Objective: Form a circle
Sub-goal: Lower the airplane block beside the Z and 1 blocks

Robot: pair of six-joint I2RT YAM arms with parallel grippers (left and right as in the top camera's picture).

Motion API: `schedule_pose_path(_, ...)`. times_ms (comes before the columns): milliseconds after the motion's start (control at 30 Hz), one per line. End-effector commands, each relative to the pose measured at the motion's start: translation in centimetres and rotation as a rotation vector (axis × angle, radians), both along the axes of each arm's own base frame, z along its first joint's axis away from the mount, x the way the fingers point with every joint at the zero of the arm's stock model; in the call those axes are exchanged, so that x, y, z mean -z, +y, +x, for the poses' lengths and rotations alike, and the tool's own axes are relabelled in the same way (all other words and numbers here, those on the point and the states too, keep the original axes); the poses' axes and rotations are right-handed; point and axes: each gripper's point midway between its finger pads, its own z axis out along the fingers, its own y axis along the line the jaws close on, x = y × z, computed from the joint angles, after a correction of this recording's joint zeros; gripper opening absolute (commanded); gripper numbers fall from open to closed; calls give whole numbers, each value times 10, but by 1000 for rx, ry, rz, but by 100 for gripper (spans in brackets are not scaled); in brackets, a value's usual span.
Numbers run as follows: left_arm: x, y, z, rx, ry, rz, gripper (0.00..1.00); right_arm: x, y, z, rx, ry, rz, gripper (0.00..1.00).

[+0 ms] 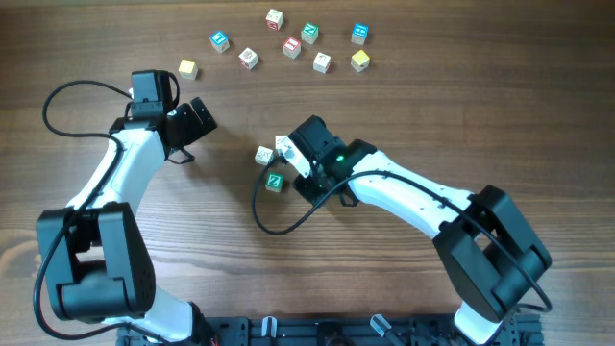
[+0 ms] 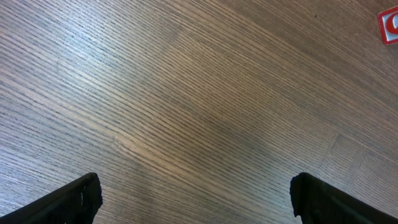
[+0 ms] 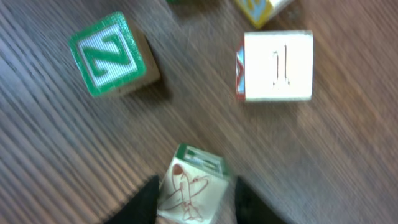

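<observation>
Three cubes sit in a loose cluster at the table's middle, and no circle shows. A green-faced Z cube (image 1: 275,181) (image 3: 112,55) lies nearest the front. A cream cube (image 1: 264,154) (image 3: 277,65) stands apart from it. My right gripper (image 1: 293,152) (image 3: 194,204) is closing on a third cream cube with a rocket drawing (image 1: 282,143) (image 3: 189,186), which looks tilted and blurred between the fingers. My left gripper (image 1: 197,115) (image 2: 196,202) hangs wide open over bare wood to the left, nothing between its fingers.
Several loose cubes lie in a band along the far edge, among them blue (image 1: 220,40), red (image 1: 292,46), green (image 1: 309,32) and yellow (image 1: 359,61). One pale yellow cube (image 1: 187,69) sits beside the left arm. A red cube (image 2: 390,25) shows at the left wrist view's corner.
</observation>
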Motion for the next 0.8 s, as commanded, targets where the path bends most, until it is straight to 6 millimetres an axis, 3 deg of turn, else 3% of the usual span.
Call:
schedule_pose_path(0, 5, -2, -2, -2, 12, -11, 100, -32, 4, 5, 39, -37, 50, 23)
schedule_pose_path(200, 5, -2, -2, -1, 13, -11, 100, -36, -2, -1, 39, -23, 37, 21)
schedule_pose_path(300, 5, -2, -2, -1, 13, -11, 100, -24, -19, -21, 38, 57, -33, 4)
schedule_pose_path(433, 5, -2, -2, -2, 13, -11, 100, -4, -24, -40, 22, 123, -28, 4)
schedule_pose_path(600, 5, -2, -2, -2, 13, -11, 100, 12, -26, -27, 29, 28, -17, 6)
schedule_pose_path(767, 5, -2, -2, -2, 13, -11, 100, 12, -25, -15, 19, -47, -17, 5)
